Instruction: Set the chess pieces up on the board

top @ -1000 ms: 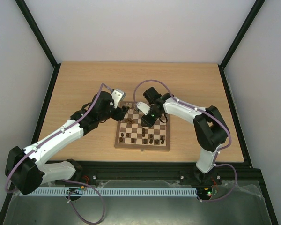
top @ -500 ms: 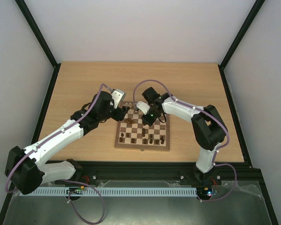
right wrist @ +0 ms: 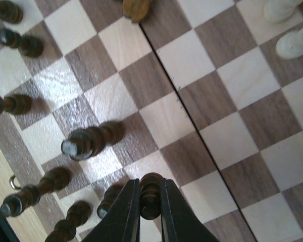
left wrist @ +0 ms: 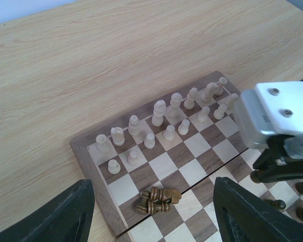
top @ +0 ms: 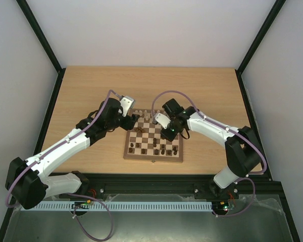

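The checkered wooden board lies mid-table. Cream pieces stand in two rows along its far edge. Dark brown pieces stand along the near edge. A few dark pieces lie toppled near the board's left edge, between the fingers of my left gripper, which is open above them. My right gripper is shut on a dark brown piece and holds it over the board's near right squares. Standing dark pieces are just left of it.
The bare wooden table surrounds the board, edged by a black frame. The right arm's white wrist housing hangs over the board's right half in the left wrist view.
My right gripper has moved right and toward the near edge of the board, carrying the dark piece. The left arm has stayed still.
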